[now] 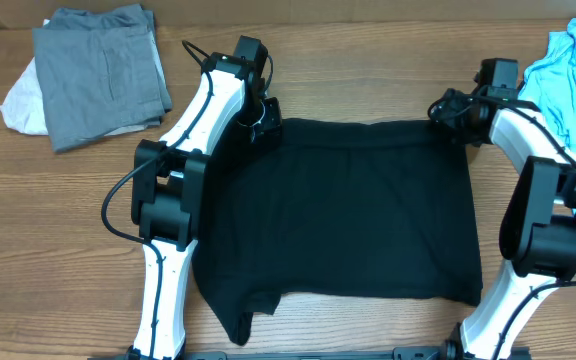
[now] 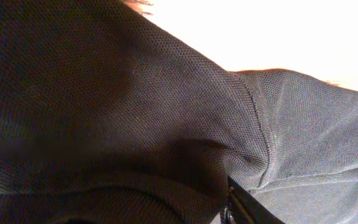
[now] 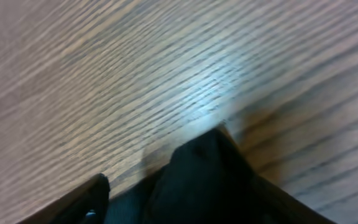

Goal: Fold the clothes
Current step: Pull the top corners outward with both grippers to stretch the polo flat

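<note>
Right jaws: apart, one dark finger [image 3: 92, 196] on one side of the black shirt's [image 1: 338, 210] far right corner [image 3: 204, 168], with bare wood showing beyond it.
Right gripper [image 1: 446, 108]: low at that far right corner, its arm running back along the shirt's right edge.
Left jaws: cannot tell; in the left wrist view, black knit cloth [image 2: 104, 112] filled almost the whole frame and covered all but one dark finger.
Left gripper [image 1: 258, 118]: at the shirt's far left corner, its arm lying over the shirt's left edge.
Black shirt: spread flat on the table [image 1: 58, 220] between the two arms, with a sleeve poking out at its near left corner.
Grey garment [image 1: 103, 75]: folded, well apart from the shirt, beyond its far left corner.
White garment [image 1: 20, 105]: partly under the grey one, on the side away from the shirt.
Light blue garment [image 1: 573, 75]: bunched, past the shirt's far right corner, beyond the right arm.
</note>
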Controlling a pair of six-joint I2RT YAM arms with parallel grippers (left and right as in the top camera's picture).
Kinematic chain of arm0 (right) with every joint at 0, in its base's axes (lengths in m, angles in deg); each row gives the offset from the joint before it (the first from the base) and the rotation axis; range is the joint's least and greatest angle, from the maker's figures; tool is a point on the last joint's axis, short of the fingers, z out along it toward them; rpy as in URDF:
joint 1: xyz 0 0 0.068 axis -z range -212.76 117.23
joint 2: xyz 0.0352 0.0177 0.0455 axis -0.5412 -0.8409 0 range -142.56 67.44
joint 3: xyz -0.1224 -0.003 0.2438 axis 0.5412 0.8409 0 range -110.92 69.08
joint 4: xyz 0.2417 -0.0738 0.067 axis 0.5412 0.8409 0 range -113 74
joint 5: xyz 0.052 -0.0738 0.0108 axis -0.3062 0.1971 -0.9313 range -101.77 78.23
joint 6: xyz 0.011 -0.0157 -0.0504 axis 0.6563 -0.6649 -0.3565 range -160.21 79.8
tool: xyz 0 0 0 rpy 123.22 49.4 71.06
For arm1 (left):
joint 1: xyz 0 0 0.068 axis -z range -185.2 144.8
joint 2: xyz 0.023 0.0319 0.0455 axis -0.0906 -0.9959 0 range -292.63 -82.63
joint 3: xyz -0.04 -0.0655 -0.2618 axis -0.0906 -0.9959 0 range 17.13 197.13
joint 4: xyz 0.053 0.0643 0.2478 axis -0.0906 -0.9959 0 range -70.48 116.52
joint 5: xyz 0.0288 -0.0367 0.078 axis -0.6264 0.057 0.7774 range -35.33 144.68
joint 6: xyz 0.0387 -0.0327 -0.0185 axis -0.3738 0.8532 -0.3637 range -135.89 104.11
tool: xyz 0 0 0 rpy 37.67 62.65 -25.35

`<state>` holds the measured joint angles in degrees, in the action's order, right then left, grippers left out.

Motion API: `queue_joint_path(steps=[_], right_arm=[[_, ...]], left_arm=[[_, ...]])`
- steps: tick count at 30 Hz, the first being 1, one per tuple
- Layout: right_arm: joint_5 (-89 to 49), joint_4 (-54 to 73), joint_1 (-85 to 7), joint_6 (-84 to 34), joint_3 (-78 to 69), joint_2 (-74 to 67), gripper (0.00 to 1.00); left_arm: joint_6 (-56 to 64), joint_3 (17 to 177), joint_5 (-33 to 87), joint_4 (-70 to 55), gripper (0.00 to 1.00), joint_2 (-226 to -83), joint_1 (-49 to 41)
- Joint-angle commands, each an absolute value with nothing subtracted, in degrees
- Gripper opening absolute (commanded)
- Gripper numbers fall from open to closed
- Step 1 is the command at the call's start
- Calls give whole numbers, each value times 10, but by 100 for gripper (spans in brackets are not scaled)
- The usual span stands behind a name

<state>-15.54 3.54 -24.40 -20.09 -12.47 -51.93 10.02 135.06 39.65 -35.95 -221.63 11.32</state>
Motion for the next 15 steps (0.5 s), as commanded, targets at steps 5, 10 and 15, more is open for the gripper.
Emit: queue_joint_path(steps=[5, 10, 15], right_arm=[[-101, 30, -264, -204, -139, -521, 48], [-93, 35, -263, -202, -145, -521, 22], [-57, 59, -263, -172, -173, -521, 4]], left_arm=[[94, 1362, 386, -360, 43, -2218, 118], [64, 1362, 386, -358, 28, -2218, 117], [38, 1368, 386, -356, 4, -2216, 116]])
